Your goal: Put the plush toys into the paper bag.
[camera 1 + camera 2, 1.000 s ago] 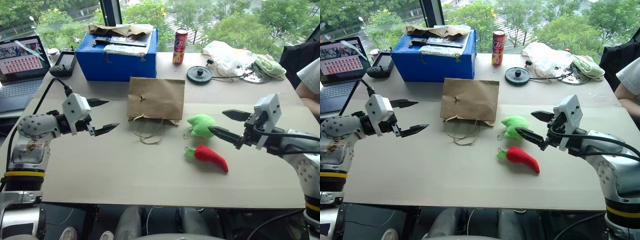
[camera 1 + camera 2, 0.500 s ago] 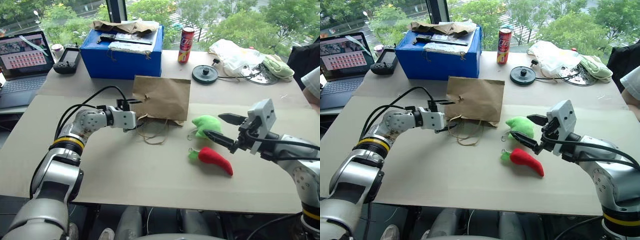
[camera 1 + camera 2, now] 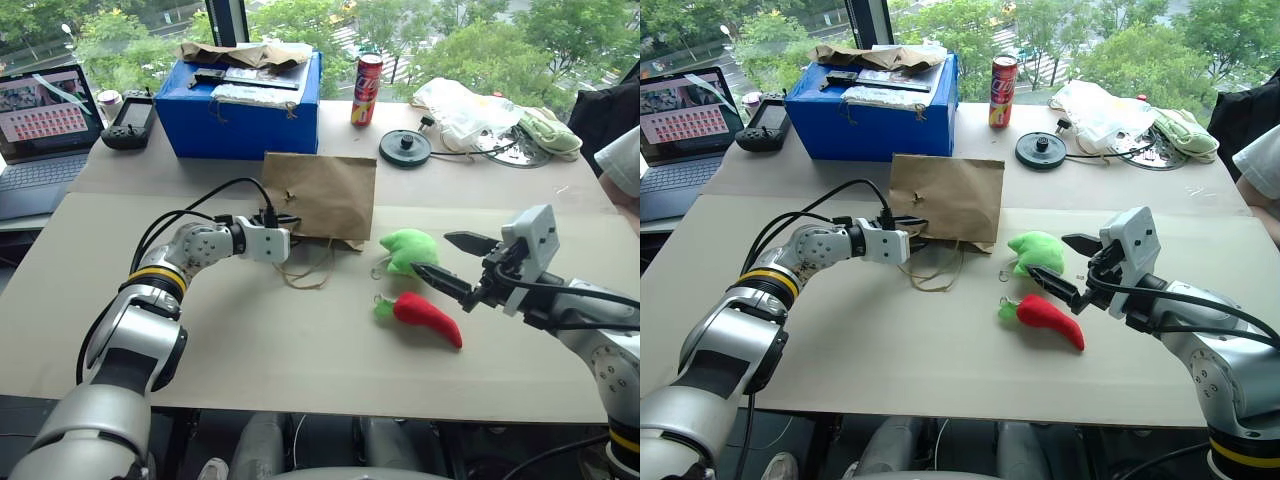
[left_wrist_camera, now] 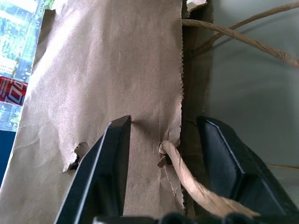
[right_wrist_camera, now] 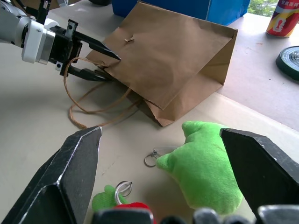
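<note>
**Op A:** I have the left gripper (image 5: 86,58) at the mouth edge of the paper bag (image 3: 322,195), which lies flat on the table (image 3: 890,350) with its twine handles (image 3: 305,268) trailing toward me. Jaws part-way in, one finger above the top sheet and one below — I can't tell yet whether they pinch the paper.

**Op B:** Risk there?

**Op A:** The edge is already torn near the handle hole. If I lift by a single sheet it may rip further, or the bag may slide instead of opening.

**Op B:** And the right side?

**Op A:** The right gripper (image 3: 448,258) is spread wide, hovering beside the green plush (image 3: 407,248) and just above the red chili plush (image 3: 424,315). Both sit on the table next to the bag. Their metal key rings could snag a finger.

**Op B:** Any legible text?

**Op A:** Red can (image 3: 364,90) behind the bag — white lettering, unreadable. The laptop screen (image 3: 42,105) is too small to read.
</note>
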`<state>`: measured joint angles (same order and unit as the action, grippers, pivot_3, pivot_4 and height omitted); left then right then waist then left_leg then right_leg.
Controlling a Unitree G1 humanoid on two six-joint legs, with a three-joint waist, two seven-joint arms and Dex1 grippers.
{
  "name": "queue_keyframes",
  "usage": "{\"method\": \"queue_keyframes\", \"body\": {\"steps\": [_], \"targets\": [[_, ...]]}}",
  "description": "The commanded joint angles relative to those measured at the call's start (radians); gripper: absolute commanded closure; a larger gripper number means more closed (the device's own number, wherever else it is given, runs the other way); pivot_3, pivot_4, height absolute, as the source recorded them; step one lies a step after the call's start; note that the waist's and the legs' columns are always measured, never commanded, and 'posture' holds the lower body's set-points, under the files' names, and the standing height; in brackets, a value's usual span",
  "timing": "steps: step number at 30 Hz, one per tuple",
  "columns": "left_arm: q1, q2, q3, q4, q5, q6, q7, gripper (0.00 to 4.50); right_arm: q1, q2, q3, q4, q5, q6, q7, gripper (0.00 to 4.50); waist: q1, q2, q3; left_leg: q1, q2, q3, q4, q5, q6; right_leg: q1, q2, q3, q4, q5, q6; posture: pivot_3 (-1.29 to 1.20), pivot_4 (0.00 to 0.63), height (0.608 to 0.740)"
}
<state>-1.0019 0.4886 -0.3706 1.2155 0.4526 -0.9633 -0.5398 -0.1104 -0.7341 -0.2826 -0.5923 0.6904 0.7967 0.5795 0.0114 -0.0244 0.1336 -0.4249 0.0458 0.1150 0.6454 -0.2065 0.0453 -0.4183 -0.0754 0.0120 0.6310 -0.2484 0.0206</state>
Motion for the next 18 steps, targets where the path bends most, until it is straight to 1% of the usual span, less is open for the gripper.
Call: {"method": "queue_keyframes", "body": {"steps": [1, 2, 3, 8, 11, 16, 18], "targets": [[-0.029, 0.002, 0.002, -0.003, -0.002, -0.026, 0.001, 3.79, 0.0, 0.0, -0.026, -0.03, 0.012, -0.014, -0.009, 0.0, 0.0, 0.0, 0.0, 0.0, 0.0, 0.0, 0.0, 0.0, 0.0, 0.0, 0.0, 0.0, 0.0, 0.0, 0.0, 0.0, 0.15, 0.739], [-0.029, 0.001, 0.001, -0.004, -0.002, -0.026, 0.002, 4.2, 0.0, 0.001, -0.026, -0.03, 0.012, -0.014, -0.01, 0.0, 0.0, 0.0, 0.0, 0.0, 0.0, 0.0, 0.0, 0.0, 0.0, 0.0, 0.0, 0.0, 0.0, 0.0, 0.0, 0.0, 0.15, 0.739], [-0.029, 0.001, 0.001, -0.004, -0.001, -0.025, 0.003, 4.42, 0.0, 0.002, -0.023, -0.029, 0.011, -0.014, -0.012, 0.0, 0.0, 0.0, 0.0, 0.0, 0.0, 0.0, 0.0, 0.0, 0.0, 0.0, 0.0, 0.0, 0.0, 0.0, 0.0, 0.0, 0.15, 0.739], [-0.027, 0.001, 0.006, -0.009, -0.011, -0.021, -0.005, 4.42, 0.002, 0.003, -0.01, -0.025, 0.004, -0.015, -0.017, 0.0, 0.0, 0.0, 0.0, 0.0, 0.0, 0.0, 0.0, 0.0, 0.0, 0.0, 0.0, 0.0, 0.0, 0.0, 0.0, 0.0, 0.15, 0.739], [-0.014, -0.003, 0.039, -0.029, -0.077, -0.026, -0.069, 4.42, -0.002, 0.001, -0.002, -0.02, 0.0, -0.012, -0.018, 0.0, 0.0, 0.0, 0.0, 0.0, 0.0, 0.0, 0.0, 0.0, 0.0, 0.0, 0.0, 0.0, 0.0, 0.0, 0.0, 0.0, 0.15, 0.739], [0.066, 0.008, 0.104, -0.173, -0.286, -0.005, -0.289, 4.42, -0.002, 0.001, 0.008, -0.033, 0.009, -0.001, -0.021, 0.0, -0.002, 0.0, 0.0, 0.0, 0.0, 0.0, 0.0, 0.0, 0.0, 0.0, 0.0, 0.0, 0.0, 0.0, 0.0, 0.0, 0.15, 0.739], [0.129, 0.034, 0.126, -0.306, -0.385, 0.06, -0.372, 4.42, -0.001, 0.005, 0.037, -0.056, 0.009, 0.003, -0.025, 0.0, -0.004, 0.0, 0.0, 0.0, 0.001, 0.0, 0.0, 0.0, 0.0, 0.0, 0.0, 0.0, 0.001, 0.0, 0.0, 0.0, 0.15, 0.739]]}}
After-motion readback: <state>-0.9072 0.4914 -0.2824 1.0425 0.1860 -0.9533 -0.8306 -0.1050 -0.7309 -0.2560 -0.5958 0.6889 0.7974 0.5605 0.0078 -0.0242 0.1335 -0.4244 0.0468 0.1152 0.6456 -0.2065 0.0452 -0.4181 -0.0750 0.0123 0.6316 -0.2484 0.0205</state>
